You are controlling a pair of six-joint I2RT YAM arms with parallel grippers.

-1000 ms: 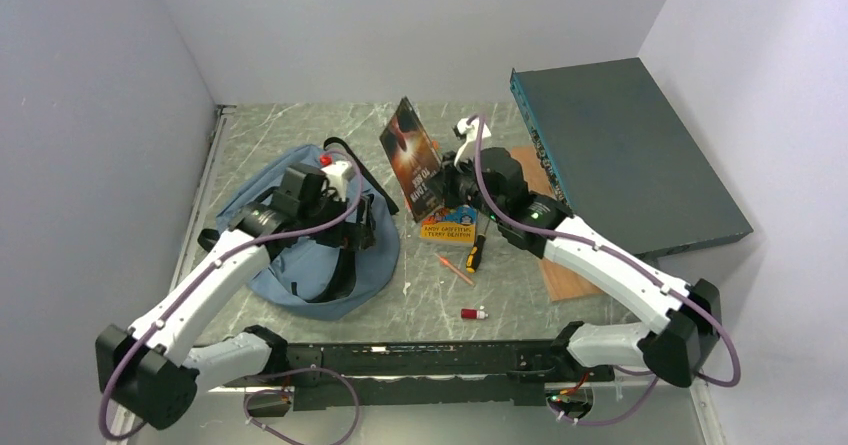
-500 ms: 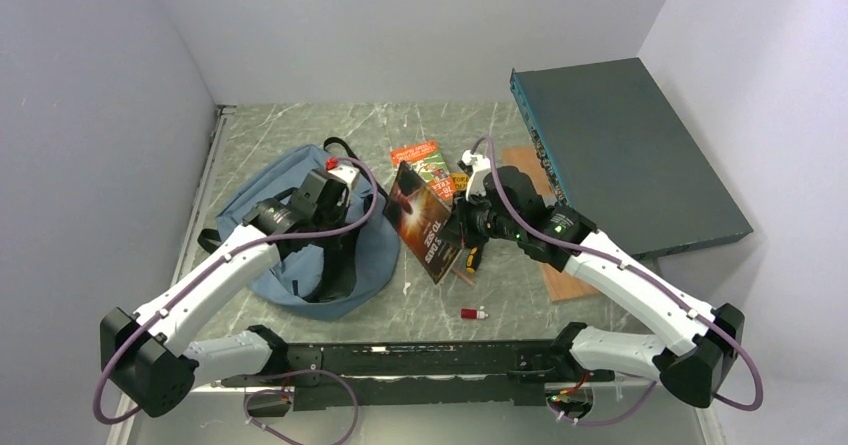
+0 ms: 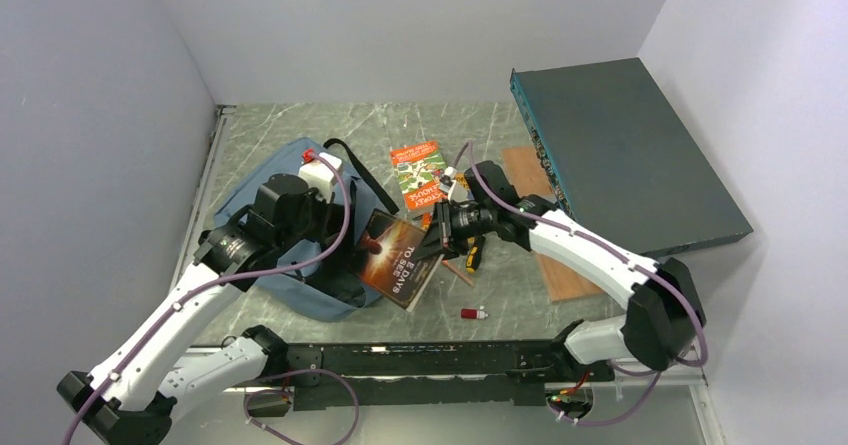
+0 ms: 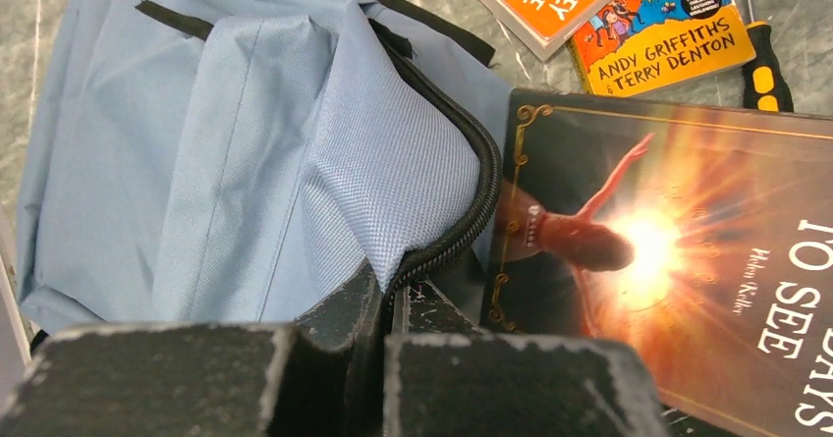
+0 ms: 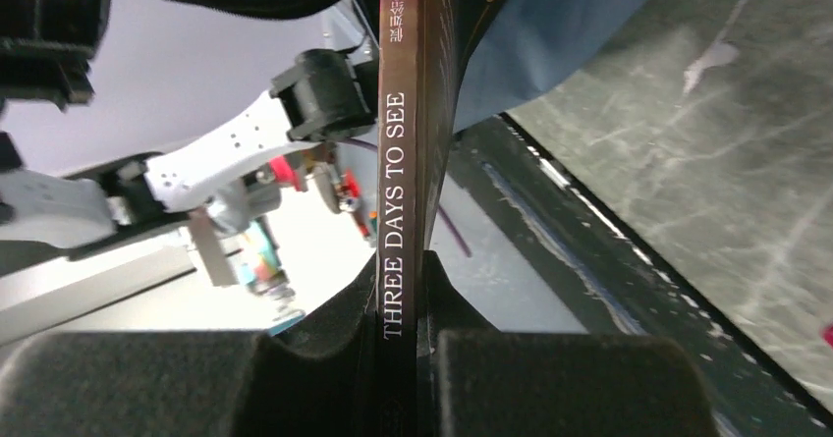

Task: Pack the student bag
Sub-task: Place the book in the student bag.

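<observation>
Closing left gripper: we now pinch the student bag rim
Book: our right gripper clamps it, now lowered to frame centre

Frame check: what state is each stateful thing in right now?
student bag: zipper open, opening edge pinched
left claw: shut on the student bag's zipper edge
dark book: closed, tilted, corner at the bag's opening
right claw: shut on the dark book's spine
orange book: closed, lying flat
</observation>
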